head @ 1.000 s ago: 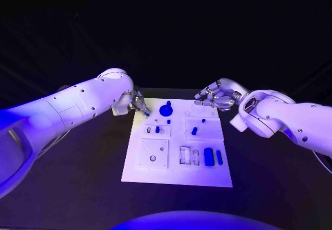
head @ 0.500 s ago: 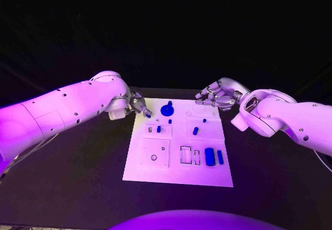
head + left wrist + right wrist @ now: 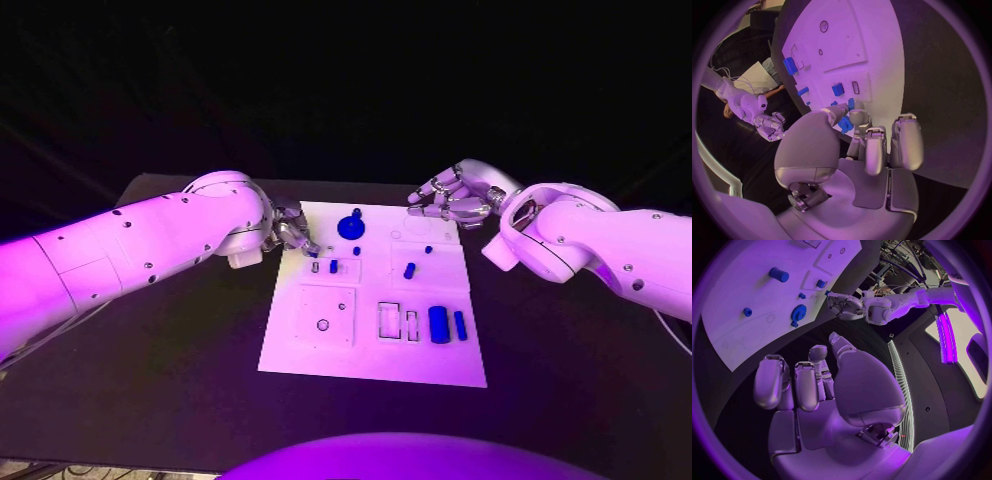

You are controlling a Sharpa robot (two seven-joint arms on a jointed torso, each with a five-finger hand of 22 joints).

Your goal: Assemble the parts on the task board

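Task board (image 3: 378, 350): white plate lying flat at the middle of the black desk (image 3: 159, 330), long side running away from the robot. Blue parts on it: a round knobbed piece (image 3: 351, 228) near the far edge; a small peg (image 3: 333, 266) in the left-hand block; another small peg (image 3: 410, 270) in the block to its right; a tiny stud (image 3: 428, 249) beyond that one; a thick cylinder (image 3: 438, 325) and a slimmer bar (image 3: 460, 324) side by side near the right edge, beside two empty rectangular slots (image 3: 387, 322). A square panel (image 3: 326, 317) with a small ring sits at the near left.

Left hand (image 3: 289, 236): at the board's far left corner, fingers curled low over the edge. In the left wrist view the thumb and a fingertip (image 3: 856, 119) close on a small blue part (image 3: 846, 125) just above the board; other fingers loosely curled alongside.

Right hand (image 3: 454, 203): hovering just beyond the board's far right corner, clear of it. Fingers bent inward but apart, nothing between them.
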